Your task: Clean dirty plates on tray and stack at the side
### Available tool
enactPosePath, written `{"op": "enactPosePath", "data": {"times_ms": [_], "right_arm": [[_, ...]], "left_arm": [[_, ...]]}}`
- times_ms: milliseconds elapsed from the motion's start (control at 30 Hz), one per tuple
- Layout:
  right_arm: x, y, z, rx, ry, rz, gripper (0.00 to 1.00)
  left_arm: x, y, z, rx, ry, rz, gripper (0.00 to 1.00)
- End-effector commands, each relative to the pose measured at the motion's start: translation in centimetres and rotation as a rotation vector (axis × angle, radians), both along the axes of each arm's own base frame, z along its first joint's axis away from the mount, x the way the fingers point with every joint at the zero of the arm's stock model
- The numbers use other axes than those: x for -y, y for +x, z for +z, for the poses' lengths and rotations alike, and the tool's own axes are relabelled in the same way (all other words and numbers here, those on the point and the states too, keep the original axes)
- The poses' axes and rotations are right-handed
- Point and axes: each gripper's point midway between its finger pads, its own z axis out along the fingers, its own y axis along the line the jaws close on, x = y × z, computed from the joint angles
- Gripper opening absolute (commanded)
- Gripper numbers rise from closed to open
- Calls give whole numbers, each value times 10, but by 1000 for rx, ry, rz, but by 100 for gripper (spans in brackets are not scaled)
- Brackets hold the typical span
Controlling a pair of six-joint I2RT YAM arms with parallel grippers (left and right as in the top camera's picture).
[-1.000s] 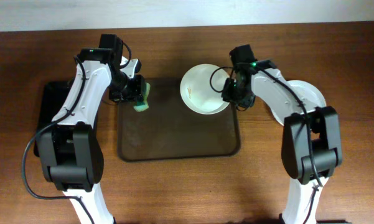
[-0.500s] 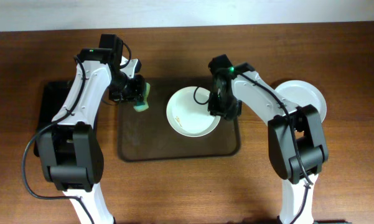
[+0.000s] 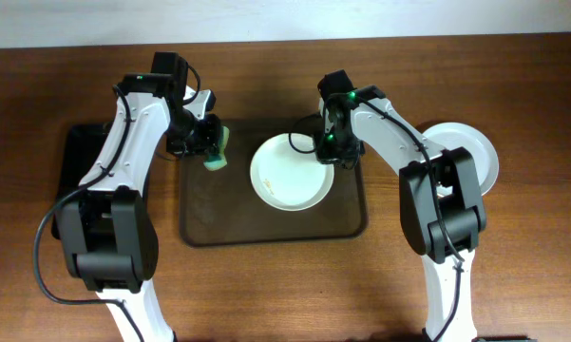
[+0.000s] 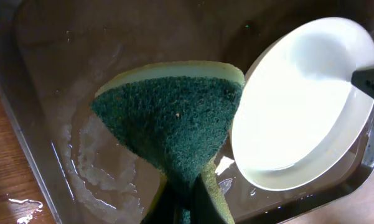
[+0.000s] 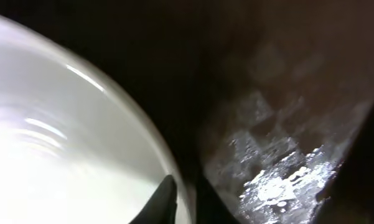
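Note:
A white plate with faint brown smears lies in the middle of the brown-grey tray. My right gripper is shut on its right rim; the rim runs between the fingers in the right wrist view. My left gripper is shut on a green and yellow sponge at the tray's upper left edge. In the left wrist view the sponge hangs left of the plate. Another white plate sits on the table at the right.
A smaller black tray lies at the left, partly under my left arm. The brown tray's floor is wet with soapy film. The wooden table surrounds both trays.
My right gripper has dragged the smeared plate from the tray's upper right corner leftward and down to the tray's middle. My left arm with the sponge has not moved.

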Motion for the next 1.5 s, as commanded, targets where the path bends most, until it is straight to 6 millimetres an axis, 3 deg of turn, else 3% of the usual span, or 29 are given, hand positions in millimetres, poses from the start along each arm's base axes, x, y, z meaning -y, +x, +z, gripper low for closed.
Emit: {"op": "enactPosePath", "data": {"times_ms": [0,100,267,367,567,800,900,1000,1167,1300,1333,1467], "right_arm": [[-9,-15,-10,-98,37,-159,4],[-11,-35,-25,-179,-9,-374,4],[-30,-44,-34,-171,-5,-372,4],[-31,-44,-34,-168,-4,-368,4],[-31,-43,-34,-162,-6,-354,4],[-31,-42,-35,-155,-9,-353,4],[-30,-43,-35,-155,-11,-346,4],[-30,-42,-35,-152,-9,-346,4],[-30,-41,-36,-147,-11,-344,4],[-30,-40,-36,-143,-8,-344,4],[-31,-40,-36,-142,-7,-344,4],[-31,-40,-36,-141,-6,-344,4]], "left_arm": [[0,3,4,19,1,-20,0],[1,2,4,16,0,-24,0],[33,-3,3,29,8,-102,0],[38,10,-15,119,144,-142,0],[54,32,-62,326,154,-306,0],[78,59,-63,479,148,-323,0],[66,76,-89,504,246,-289,0],[68,79,-97,508,245,-289,0],[56,62,-96,404,261,-294,0],[38,51,-52,326,269,-277,0],[41,39,-45,277,241,-292,0],[44,-13,-57,57,167,-332,0]]}}
